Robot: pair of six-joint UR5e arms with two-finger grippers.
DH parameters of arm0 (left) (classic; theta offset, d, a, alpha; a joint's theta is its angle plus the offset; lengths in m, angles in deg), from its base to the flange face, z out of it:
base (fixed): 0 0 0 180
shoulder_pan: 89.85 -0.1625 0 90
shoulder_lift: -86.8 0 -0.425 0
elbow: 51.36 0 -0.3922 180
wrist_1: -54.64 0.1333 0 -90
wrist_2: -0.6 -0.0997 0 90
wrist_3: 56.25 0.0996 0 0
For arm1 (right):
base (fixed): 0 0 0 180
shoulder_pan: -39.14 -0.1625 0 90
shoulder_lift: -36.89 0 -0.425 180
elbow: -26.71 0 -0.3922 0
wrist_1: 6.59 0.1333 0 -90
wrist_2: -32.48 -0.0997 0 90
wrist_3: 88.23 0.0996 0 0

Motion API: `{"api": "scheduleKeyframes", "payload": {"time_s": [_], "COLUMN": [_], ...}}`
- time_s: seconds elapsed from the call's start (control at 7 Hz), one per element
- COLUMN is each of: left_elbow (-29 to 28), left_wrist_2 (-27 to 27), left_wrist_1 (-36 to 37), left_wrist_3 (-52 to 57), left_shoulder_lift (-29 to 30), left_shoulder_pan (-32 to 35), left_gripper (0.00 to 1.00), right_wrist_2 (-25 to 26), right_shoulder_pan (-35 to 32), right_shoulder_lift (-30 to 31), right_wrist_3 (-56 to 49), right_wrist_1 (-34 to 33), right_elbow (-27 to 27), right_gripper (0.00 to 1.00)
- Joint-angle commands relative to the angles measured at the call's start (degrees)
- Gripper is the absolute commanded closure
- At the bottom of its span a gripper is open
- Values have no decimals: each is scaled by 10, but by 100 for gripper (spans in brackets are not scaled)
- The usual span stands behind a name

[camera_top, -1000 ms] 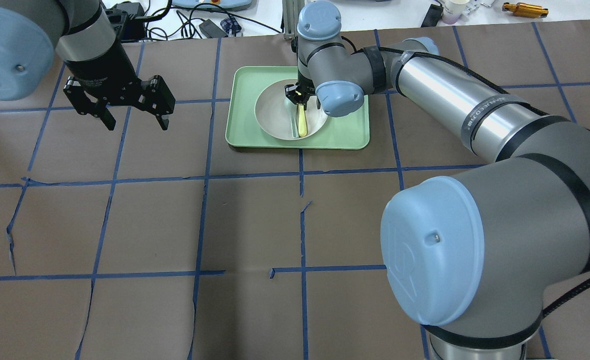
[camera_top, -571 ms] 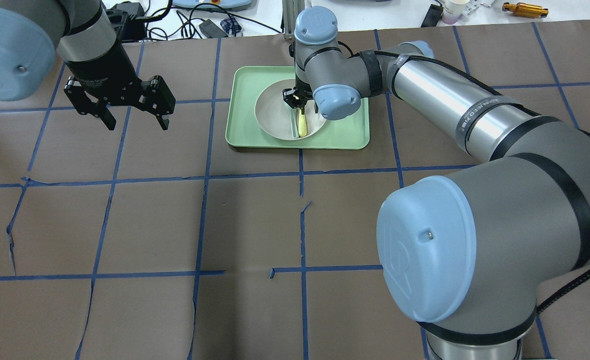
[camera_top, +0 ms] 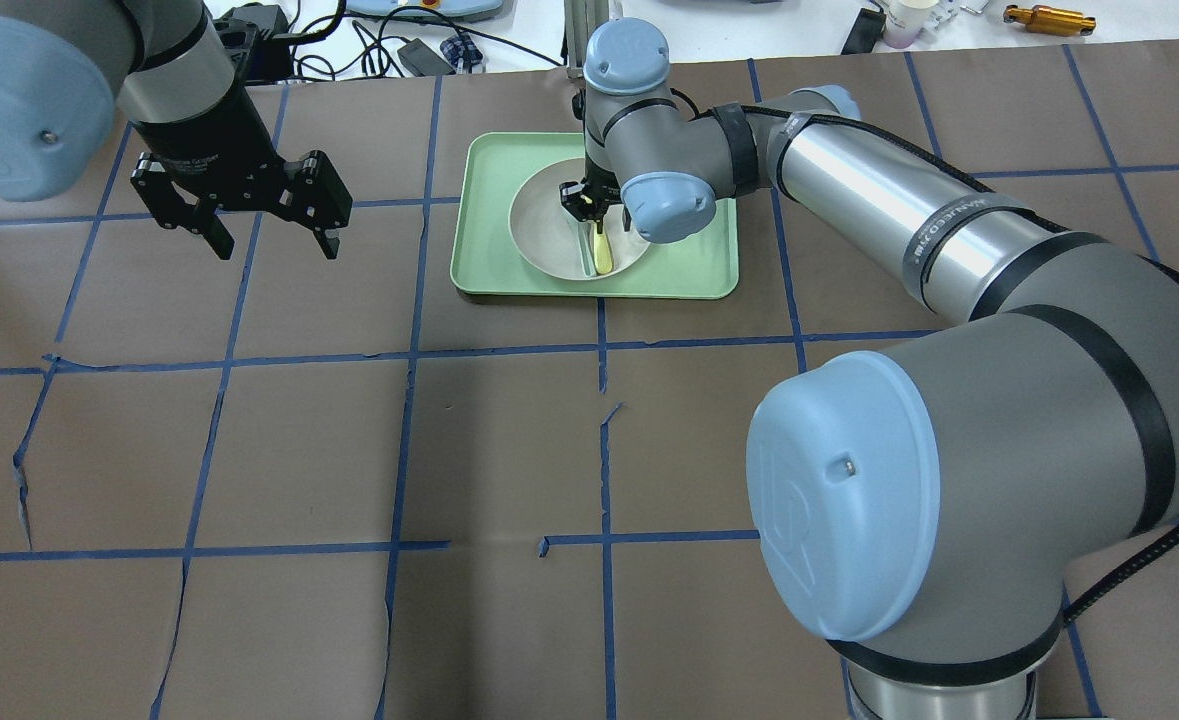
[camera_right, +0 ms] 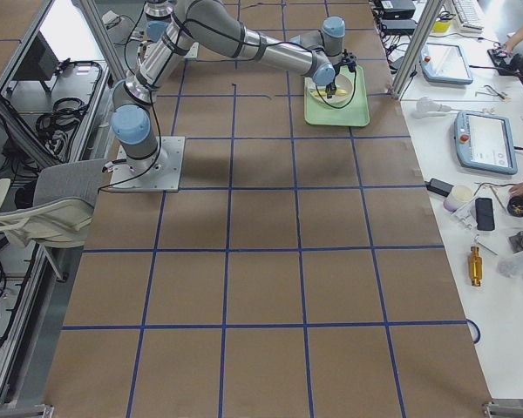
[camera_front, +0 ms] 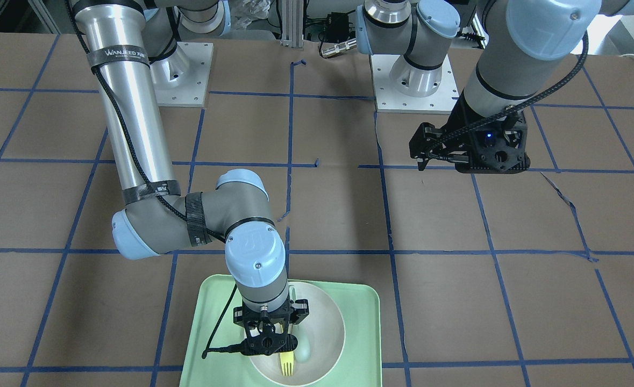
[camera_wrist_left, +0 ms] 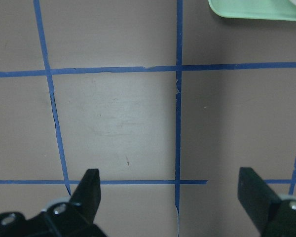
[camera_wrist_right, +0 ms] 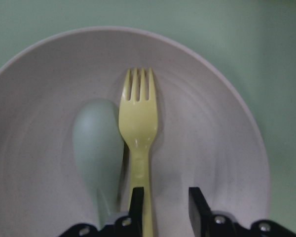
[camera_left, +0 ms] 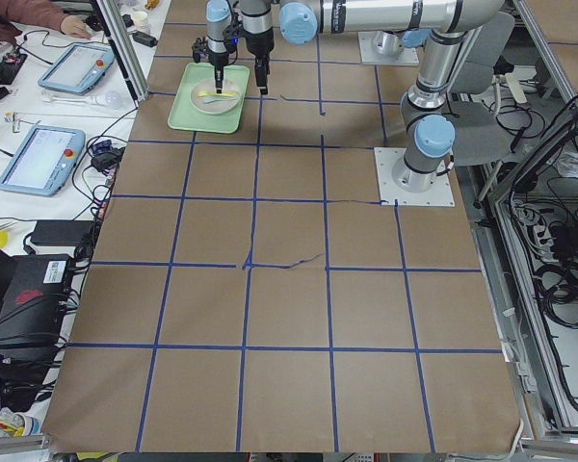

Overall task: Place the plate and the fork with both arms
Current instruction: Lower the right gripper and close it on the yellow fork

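- The fork [camera_wrist_right: 138,123] lies inside the plate [camera_wrist_right: 232,103]. Its long axis runs near to far, with the tines pointed at the far side of the table [camera_top: 499,450], away from the arm bases, and the handle towards the near side.
- The plate is set on a mint-green tray [camera_top: 489,190] at the far middle of the table.
- A grey-green spoon [camera_wrist_right: 96,143] is laid just left of the fork and parallel to it, its bowl at the same end as the tines.
- The right gripper [camera_wrist_right: 165,197] is pointed down over the handle. Its jaws stand a little apart, with the handle close against one of them and a gap left to the other.
- The left gripper [camera_top: 274,248] hangs above bare table, well left of the tray, with its jaws spread wide.
- "WANJEED" can be read on a black band [camera_front: 116,52] round the silver tube of the right arm [camera_front: 131,123].
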Motion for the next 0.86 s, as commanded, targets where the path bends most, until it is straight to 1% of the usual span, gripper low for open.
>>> {"api": "scheduleKeyframes", "payload": {"time_s": [0.0, 0.71], "left_elbow": [0, 0], "left_wrist_2": [-1, 0], "left_wrist_1": [0, 0], "left_wrist_3": [0, 0], "left_shoulder_lift": [2, 2], "left_shoulder_pan": [0, 0], "left_gripper": [0, 0], "right_wrist_2": [-3, -1], "right_shoulder_pan": [-1, -11], "right_shoulder_lift": [0, -11], "right_wrist_3": [0, 0], "right_wrist_1": [1, 1], "right_elbow": [-10, -11], "right_gripper": [57, 57]}}
